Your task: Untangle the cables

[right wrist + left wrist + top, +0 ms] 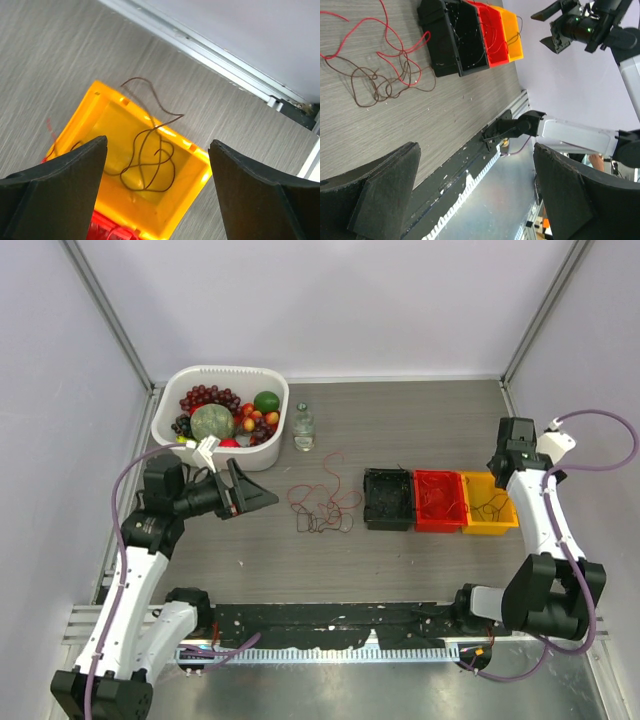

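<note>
A loose tangle of thin red and dark brown cables (322, 505) lies on the table's middle, also seen upper left in the left wrist view as cables (385, 75). My left gripper (252, 495) hovers just left of the tangle, open and empty, with its fingers (385, 195) wide apart. My right gripper (504, 460) hangs open above the yellow bin (125, 125), with nothing between its fingers (75, 175). One brown cable (150, 160) lies coiled inside that bin, one end trailing over the rim.
Black bin (388, 498), red bin (438, 500) holding red wire, and yellow bin (488, 502) stand in a row right of the tangle. A white basket (170, 415) of fruit and a small bottle (304, 428) sit at the back left.
</note>
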Robot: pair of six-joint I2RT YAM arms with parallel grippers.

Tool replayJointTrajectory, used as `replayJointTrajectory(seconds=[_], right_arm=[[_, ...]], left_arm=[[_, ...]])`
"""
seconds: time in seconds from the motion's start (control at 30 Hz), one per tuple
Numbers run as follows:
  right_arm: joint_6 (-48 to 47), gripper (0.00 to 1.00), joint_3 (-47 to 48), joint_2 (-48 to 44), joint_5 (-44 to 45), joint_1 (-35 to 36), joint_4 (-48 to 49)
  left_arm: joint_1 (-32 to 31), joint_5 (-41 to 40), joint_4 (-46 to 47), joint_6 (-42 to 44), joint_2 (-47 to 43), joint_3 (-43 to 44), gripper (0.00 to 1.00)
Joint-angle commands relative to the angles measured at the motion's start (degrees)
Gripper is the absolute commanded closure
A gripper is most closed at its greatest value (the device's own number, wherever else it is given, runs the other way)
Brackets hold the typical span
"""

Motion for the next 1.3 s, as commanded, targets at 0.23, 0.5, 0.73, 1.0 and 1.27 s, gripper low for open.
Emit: replayJointTrajectory(seconds=[0.23,0.5,0.73,1.0,1.27], right_arm=[[6.50,0.20,-3.68,3.43,-11.08,-18.51,10.10],[12.21,0.21,-5.79,9.32,-19.36,-20.10,14.74],[16.17,0.40,-8.95,11.79,-22.80,-20.45,19.23],[17.23,0.81,-10.54,9.86,-22.19,-20.71,20.21],[13.28,0.99,-9.66,-1.72,-17.62,-20.71,18.28]], left_arm=[[-2.46,0.81,1.98,-2.49,4.86,2.85,0.01],[-3.25,-1.56,2.68,-6.44,4.33,1.36,0.04],[-5.45,-4.20,4.53,-9.08,4.16,0.13,0.06],[-6.16,-4.73,4.36,-9.08,4.42,0.47,0.07],[-6.60,-4.82,4.18,-8.65,4.16,0.22,0.07]])
